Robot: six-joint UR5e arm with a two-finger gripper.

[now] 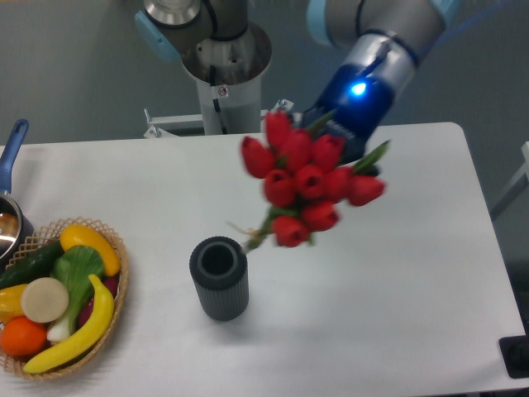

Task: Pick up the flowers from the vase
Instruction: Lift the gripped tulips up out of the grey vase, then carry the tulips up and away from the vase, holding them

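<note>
Flowers (306, 186) hang in the air above the white table (397, 281), up and to the right of the vase (219, 279), whose round mouth now shows dark and vacant. In the single fixed view, the bunch of red buds tilts, with the stem ends (248, 240) trailing down-left toward the vase but clear of its rim. The gripper (351, 153) sits behind the buds, its blue-lit body angled down from the upper right; its fingers are hidden by the blooms and leaves, yet the bunch being carried aloft suggests it is closed around the stems or foliage. The bunch looks light and artificial, with springy stems and soft leaves that could slip, so a hold low on the gathered stems seems safest. A basket (116, 285) of fruit and vegetables rests at the left edge.
</note>
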